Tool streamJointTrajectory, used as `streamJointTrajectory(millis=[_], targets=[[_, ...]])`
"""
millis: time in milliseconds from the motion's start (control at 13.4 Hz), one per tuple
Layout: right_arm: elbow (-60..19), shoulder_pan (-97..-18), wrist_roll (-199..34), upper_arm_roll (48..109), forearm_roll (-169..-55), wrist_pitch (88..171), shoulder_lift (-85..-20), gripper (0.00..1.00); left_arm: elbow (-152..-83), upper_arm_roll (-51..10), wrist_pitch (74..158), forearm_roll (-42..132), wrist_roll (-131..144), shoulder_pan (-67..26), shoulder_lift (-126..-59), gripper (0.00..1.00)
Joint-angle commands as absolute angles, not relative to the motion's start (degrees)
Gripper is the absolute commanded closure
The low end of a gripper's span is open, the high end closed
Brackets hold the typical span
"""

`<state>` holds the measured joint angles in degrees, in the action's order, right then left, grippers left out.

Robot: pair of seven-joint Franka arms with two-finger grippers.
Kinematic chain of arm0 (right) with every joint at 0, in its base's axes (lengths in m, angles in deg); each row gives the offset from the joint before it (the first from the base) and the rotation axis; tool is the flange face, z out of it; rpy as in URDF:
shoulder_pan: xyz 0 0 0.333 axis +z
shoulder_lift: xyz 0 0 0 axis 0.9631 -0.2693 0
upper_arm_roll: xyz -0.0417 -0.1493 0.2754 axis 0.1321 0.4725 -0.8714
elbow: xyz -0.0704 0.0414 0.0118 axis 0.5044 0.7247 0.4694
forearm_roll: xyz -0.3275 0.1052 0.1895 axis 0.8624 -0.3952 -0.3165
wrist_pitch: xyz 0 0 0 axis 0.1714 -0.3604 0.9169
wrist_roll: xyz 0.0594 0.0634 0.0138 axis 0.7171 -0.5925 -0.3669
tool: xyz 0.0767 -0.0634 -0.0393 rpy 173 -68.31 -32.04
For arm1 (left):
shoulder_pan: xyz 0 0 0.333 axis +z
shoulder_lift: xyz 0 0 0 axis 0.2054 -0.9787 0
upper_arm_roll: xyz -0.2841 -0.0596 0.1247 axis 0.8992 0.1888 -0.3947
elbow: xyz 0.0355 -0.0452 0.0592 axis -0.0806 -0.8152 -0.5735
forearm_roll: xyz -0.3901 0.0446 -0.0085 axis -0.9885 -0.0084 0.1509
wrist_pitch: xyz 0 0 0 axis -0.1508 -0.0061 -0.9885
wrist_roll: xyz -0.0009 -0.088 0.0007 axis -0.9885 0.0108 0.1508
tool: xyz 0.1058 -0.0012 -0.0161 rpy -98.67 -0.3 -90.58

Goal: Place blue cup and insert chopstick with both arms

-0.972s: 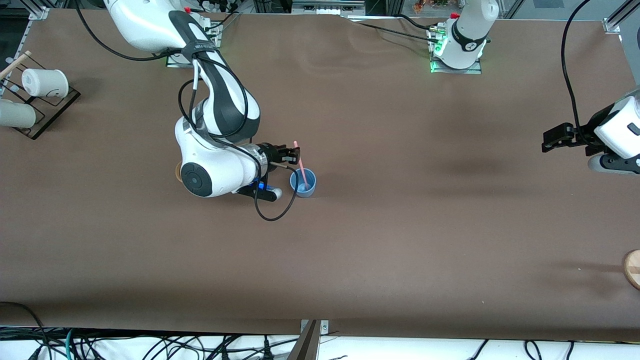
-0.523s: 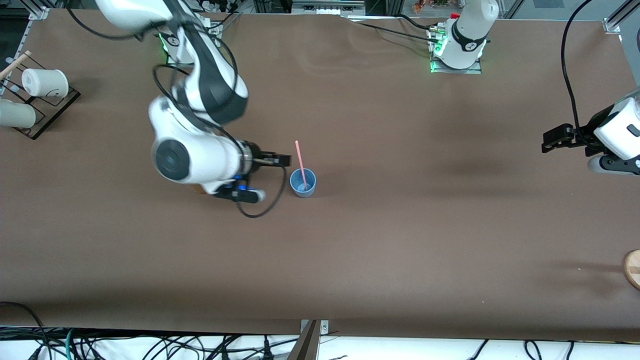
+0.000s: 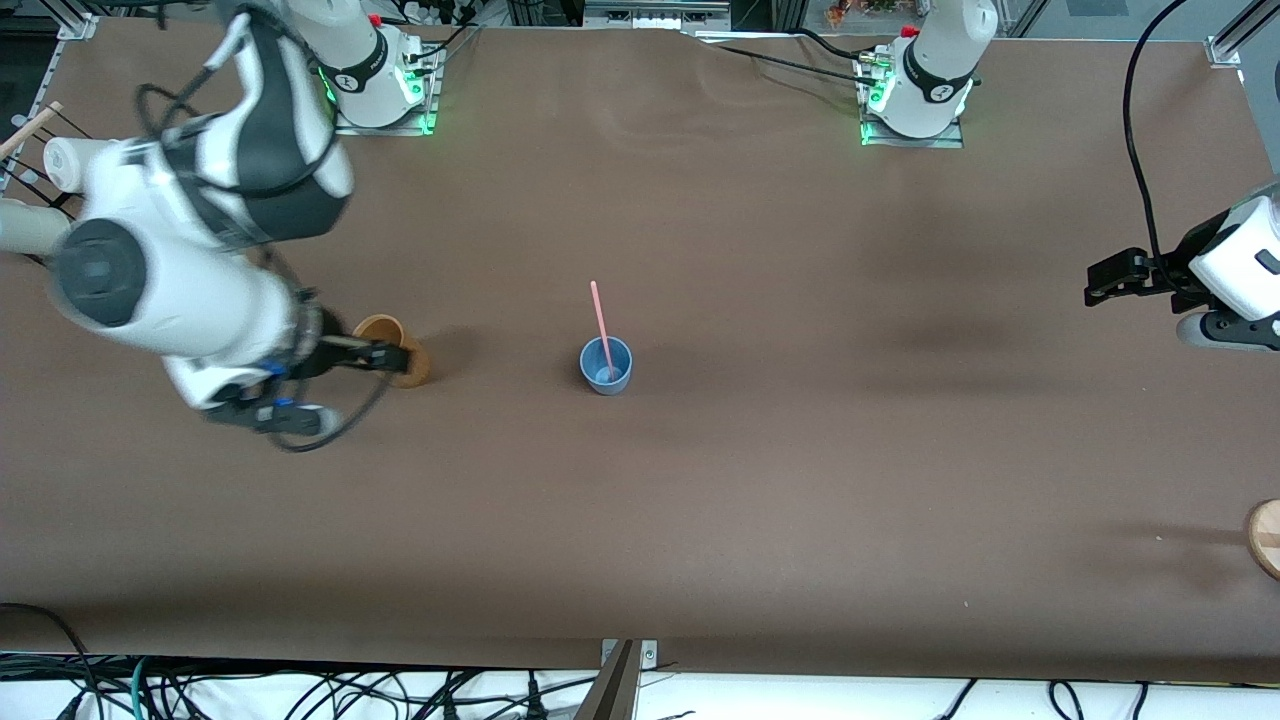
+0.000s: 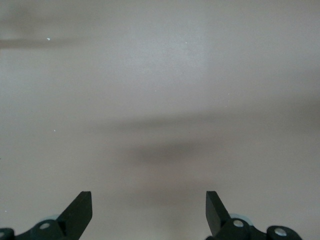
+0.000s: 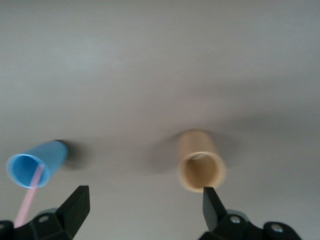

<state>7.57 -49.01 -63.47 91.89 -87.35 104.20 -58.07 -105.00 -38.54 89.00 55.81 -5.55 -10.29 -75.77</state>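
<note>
The blue cup [image 3: 606, 365] stands upright mid-table with the pink chopstick [image 3: 600, 322] leaning in it. Both show in the right wrist view, the cup [image 5: 35, 162] and the chopstick [image 5: 27, 197]. My right gripper [image 3: 385, 355] is open and empty, over the tan cup [image 3: 392, 347] toward the right arm's end of the table, well apart from the blue cup; its fingers [image 5: 75, 205] stand wide. My left gripper [image 3: 1105, 280] is open and empty, waiting over the table's left-arm end; its wrist view shows only bare table between the fingers [image 4: 80, 210].
White paper cups [image 3: 90, 165] lie on a black wire rack [image 3: 85, 245] at the right arm's end. A round wooden piece [image 3: 1266, 535] sits at the table edge at the left arm's end. The tan cup [image 5: 200, 165] stands near the right gripper.
My right gripper let go of the chopstick, which stays in the blue cup, and drew back toward the right arm's end, uncovering the tan cup. The left arm has not moved.
</note>
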Motion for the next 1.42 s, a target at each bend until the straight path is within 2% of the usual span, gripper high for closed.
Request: streamJointTrajectory(millis=[0, 224, 374, 523, 673, 972, 1346], targets=[[7.3, -48.6, -70.8, 97.1, -87.0, 99.6, -56.0, 0.0, -105.0, -38.2, 89.3, 56.0, -6.7, -9.8, -75.7, 0.0], [3.8, -52.6, -74.3, 94.4, -85.9, 99.9, -49.3, 0.0, -105.0, -38.2, 89.3, 55.9, -6.6, -9.8, -75.7, 0.0], [-1.4, -58.9, -74.3, 85.2, -81.9, 101.7, -45.0, 0.0, -105.0, -38.2, 89.3, 55.9, -6.6, -9.8, -75.7, 0.0], [-12.2, -66.9, -73.9, 75.2, -76.9, 110.7, -38.3, 0.0, -105.0, -38.2, 89.3, 55.9, -6.6, -9.8, -75.7, 0.0], [-25.5, -72.7, -74.2, 71.6, -76.8, 121.7, -30.7, 0.0, -105.0, -38.2, 89.3, 55.9, -6.7, -9.8, -75.7, 0.0], [-23.0, -74.5, -74.3, 71.7, -75.8, 116.1, -29.9, 0.0, -105.0, -38.2, 89.3, 55.9, -6.6, -9.8, -75.7, 0.0], [-22.7, -74.9, -74.7, 71.7, -76.4, 113.0, -28.5, 0.0, -105.0, -38.3, 89.3, 55.9, -6.7, -9.8, -75.7, 0.0]])
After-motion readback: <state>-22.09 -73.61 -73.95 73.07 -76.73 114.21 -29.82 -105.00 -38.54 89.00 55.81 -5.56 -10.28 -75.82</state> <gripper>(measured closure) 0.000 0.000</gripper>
